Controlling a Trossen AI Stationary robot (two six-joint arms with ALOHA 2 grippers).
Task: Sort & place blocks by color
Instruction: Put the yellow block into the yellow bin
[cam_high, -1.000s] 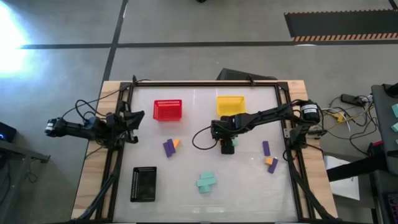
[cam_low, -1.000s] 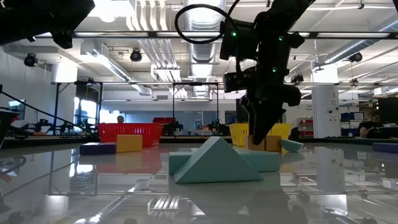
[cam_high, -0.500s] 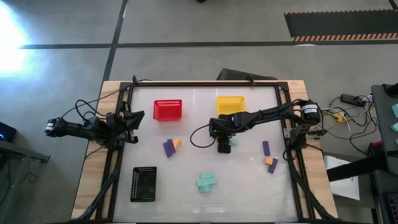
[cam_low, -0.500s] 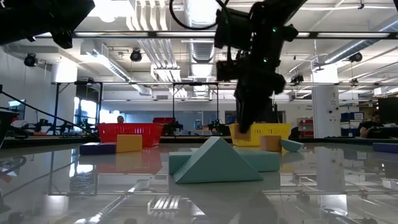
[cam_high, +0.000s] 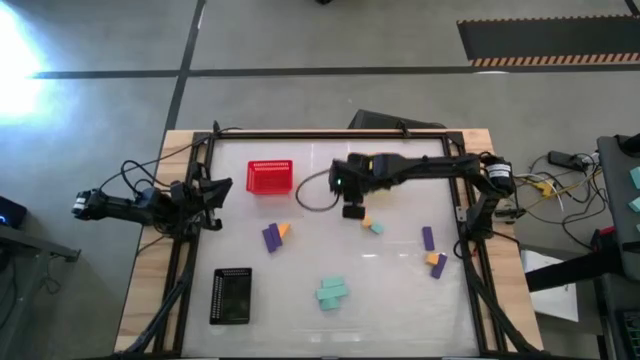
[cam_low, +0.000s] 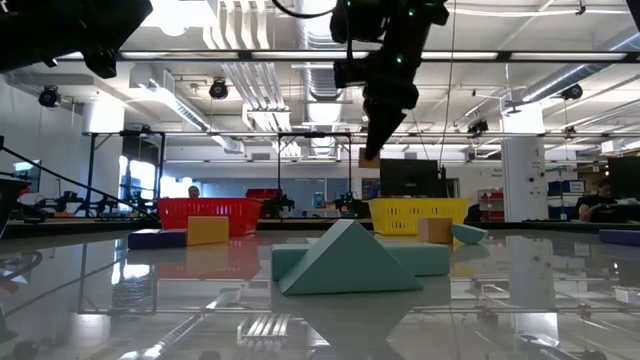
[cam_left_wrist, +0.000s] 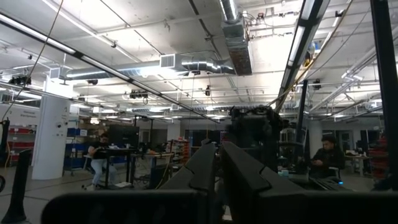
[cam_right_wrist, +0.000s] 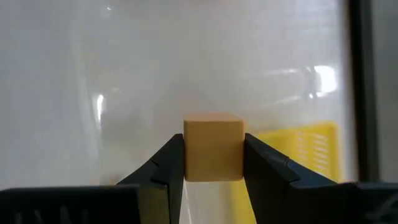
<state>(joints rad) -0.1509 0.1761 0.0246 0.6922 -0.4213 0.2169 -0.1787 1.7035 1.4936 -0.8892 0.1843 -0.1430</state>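
A glossy white table (cam_high: 300, 310) holds 3 mesh baskets: red (cam_high: 270, 177), yellow (cam_low: 418, 213), black (cam_high: 231, 295). The right gripper (cam_right_wrist: 213, 163) hangs above the table beside the yellow basket, its fingers pinching 1 smooth orange cube (cam_right_wrist: 213, 149). Teal blocks (cam_high: 332, 292) lie nearer the front. The left gripper (cam_high: 221, 187) waits at the table's left edge, its fingers together.

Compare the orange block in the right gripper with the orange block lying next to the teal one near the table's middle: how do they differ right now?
The held orange block is clamped between the right gripper fingers and lifted clear of the table; the other orange block rests on the table, untouched. The held one hangs near the yellow basket; the resting one touches a teal block. Both are small and the same orange.
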